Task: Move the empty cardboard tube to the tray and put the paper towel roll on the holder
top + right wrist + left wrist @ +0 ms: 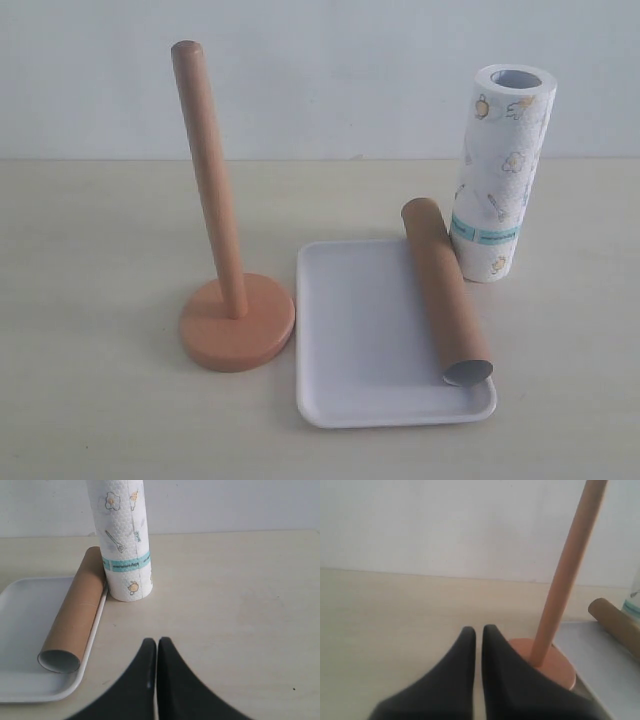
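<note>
The brown cardboard tube lies along the right side of the white tray, its far end resting by the paper towel roll. That roll stands upright on the table just behind the tray's right corner. The wooden holder stands left of the tray, its pole bare. Neither gripper shows in the exterior view. My left gripper is shut and empty, high above the table and well short of the holder. My right gripper is shut and empty, on the near side of the roll and the tube.
A pale wooden tabletop spreads under everything, with a plain white wall behind it. In the right wrist view the tray holds the tube along its rim; in the left wrist view the tube's end peeks in beside the tray.
</note>
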Available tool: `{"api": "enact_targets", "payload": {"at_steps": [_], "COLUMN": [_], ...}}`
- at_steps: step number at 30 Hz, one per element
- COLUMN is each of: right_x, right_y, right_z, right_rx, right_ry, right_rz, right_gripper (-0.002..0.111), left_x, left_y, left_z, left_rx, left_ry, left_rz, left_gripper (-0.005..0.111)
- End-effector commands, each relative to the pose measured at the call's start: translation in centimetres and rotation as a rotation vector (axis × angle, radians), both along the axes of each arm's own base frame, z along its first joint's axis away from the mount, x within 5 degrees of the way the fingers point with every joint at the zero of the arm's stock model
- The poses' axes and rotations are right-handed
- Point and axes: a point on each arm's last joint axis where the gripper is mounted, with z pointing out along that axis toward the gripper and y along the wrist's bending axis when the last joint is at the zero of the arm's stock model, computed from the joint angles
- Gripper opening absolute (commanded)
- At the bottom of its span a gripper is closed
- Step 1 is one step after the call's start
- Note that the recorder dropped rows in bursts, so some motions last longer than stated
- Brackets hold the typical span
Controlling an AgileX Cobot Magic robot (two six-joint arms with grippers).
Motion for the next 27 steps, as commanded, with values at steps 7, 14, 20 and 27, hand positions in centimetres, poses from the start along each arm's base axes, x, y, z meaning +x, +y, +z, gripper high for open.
{"api": "enact_targets", "payload": {"at_steps": [7, 14, 20, 27], "right_x": [0.0, 0.0, 0.0, 0.0], "right_y": [0.0, 0.0, 0.0, 0.0], "right_z": [0.1, 0.1, 0.1, 0.1], "right_rx": [0.005, 0.005, 0.005, 0.005], "right_ry": [-0.015, -0.015, -0.015, -0.015], "right_rz": [0.002, 0.002, 0.002, 0.002], "right_gripper": [0.0, 0.0, 0.0, 0.0], "left_x": [-0.2, -0.2, -0.2, -0.2], "left_y": [0.1, -0.2, 0.2, 1.1], "left_z": [-0.7, -0.4, -0.6, -0.9], "left_rx": [0.014, -0.324, -0.369, 0.015], "left_ry": [0.053, 0.091, 0.119, 0.083], "left_rz": [0.047, 0.049, 0.098, 0.157], "left_gripper": [0.004, 0.004, 0.004, 0.004]}}
